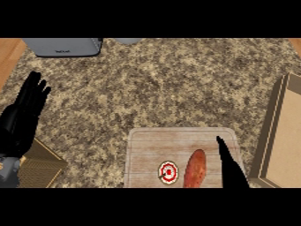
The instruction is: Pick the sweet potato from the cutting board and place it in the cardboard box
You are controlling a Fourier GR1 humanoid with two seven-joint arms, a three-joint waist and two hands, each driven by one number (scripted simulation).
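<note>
Right hand [231, 171], fingers straight, beside sweet potato [195, 170] on cutting board [146, 145]; speckled granite counter [166, 88]; grey appliance [65, 46] beyond board, label unreadable

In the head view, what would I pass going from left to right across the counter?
You'd pass the left hand, red-and-white disc, sweet potato, right hand, cardboard box.

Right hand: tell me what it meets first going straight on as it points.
The right hand points away, slightly left. Past the cutting board the way over the counter looks free as far as shown, though its height is unclear.
</note>
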